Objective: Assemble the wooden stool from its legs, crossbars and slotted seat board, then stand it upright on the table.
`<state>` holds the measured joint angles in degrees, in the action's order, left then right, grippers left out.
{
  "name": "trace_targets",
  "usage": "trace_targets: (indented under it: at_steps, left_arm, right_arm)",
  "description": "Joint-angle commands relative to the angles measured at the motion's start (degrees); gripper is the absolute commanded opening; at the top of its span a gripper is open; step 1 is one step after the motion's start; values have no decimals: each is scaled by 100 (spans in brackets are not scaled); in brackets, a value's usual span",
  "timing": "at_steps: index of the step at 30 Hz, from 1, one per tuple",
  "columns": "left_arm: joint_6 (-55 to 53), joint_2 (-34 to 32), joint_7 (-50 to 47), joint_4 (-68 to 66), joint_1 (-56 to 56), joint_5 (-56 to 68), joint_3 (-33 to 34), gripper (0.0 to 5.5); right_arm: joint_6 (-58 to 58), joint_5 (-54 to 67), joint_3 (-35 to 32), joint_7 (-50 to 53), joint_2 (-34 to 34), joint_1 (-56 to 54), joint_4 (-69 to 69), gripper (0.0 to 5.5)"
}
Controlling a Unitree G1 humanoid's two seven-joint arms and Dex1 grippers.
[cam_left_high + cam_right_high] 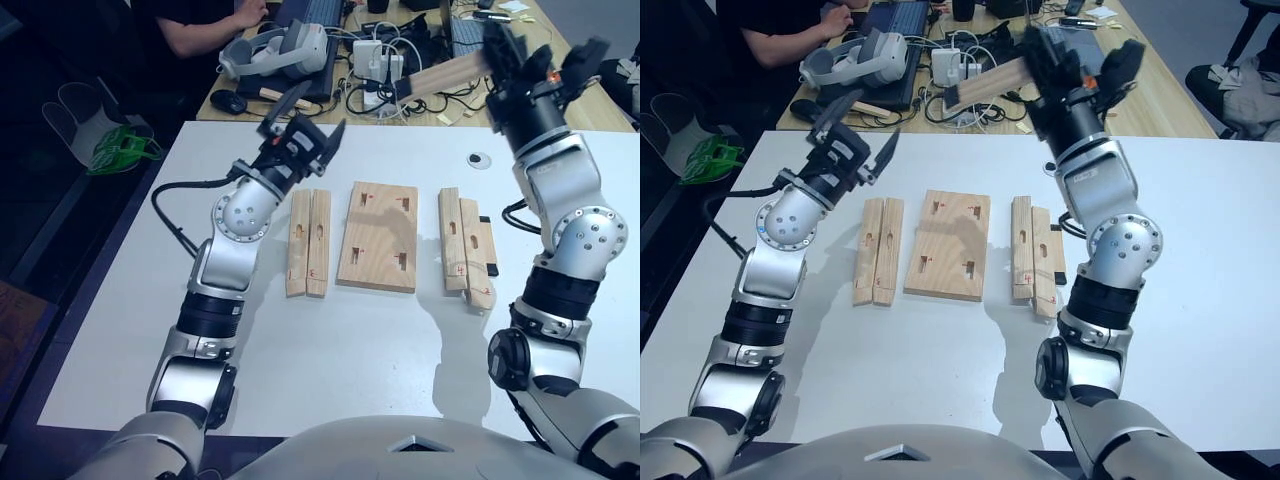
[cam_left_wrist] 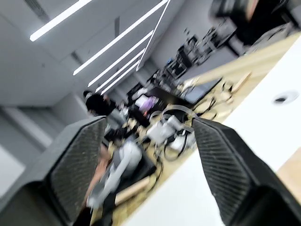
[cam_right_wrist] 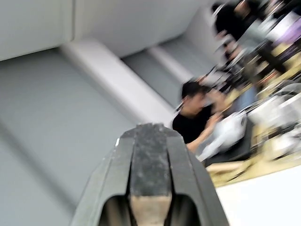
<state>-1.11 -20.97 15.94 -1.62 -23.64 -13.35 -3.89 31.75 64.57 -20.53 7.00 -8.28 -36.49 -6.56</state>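
white table (image 1: 300,380) carries the wood parts. pale rectangular slotted seat board (image 1: 378,236) lies flat mid-table. two pale wooden slotted legs (image 1: 308,243) lie side by side, touching, just left of it. two more legs (image 1: 463,250) lie just right of it. short pale wooden crossbar (image 1: 440,78) is up in the air over the far table edge, with the right gripper (image 1: 500,55) clamped on one end. left gripper (image 1: 305,128) hovers above the far end of the left legs, fingers spread apart, holding nothing.

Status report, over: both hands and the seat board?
Left hand open, raised, empty. Right hand shut on wooden bar, raised. Seat board flat on table, nothing on it.
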Motion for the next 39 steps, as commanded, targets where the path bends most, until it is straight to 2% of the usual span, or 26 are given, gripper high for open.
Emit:
trace_targets:
  at_steps: [1,4,8,11,14,22,39]
  left_arm:
    - [-1208,660,-404,289,124,1026,856,400]
    - [-1929,1297,-788,745,154,1625,1093,450]
    - [-2415,2094,-1181,1309,318,2406,1305,507]
    - [-2786,2696,-1468,1489,507,3233,1641,512]
    - [-3000,2704,-1588,1466,476,3599,1856,512]
    - [-3251,2579,-1680,1479,477,3825,1823,512]
    - [-3362,2463,-1787,1487,493,3944,1759,512]
  right_arm:
    - [-126,-1367,290,58,-756,411,-406,38]
    - [-221,-2245,757,-351,-1061,1387,-840,38]
    - [-230,-2724,724,-660,-1238,2485,-1262,38]
    - [-188,-2963,773,-563,-1093,3082,-1607,38]
    - [-232,-3243,835,-456,-924,3294,-1612,38]
    - [14,-3447,782,-609,-793,3188,-1212,38]
    - [455,-3574,652,-1352,-966,3203,-261,38]
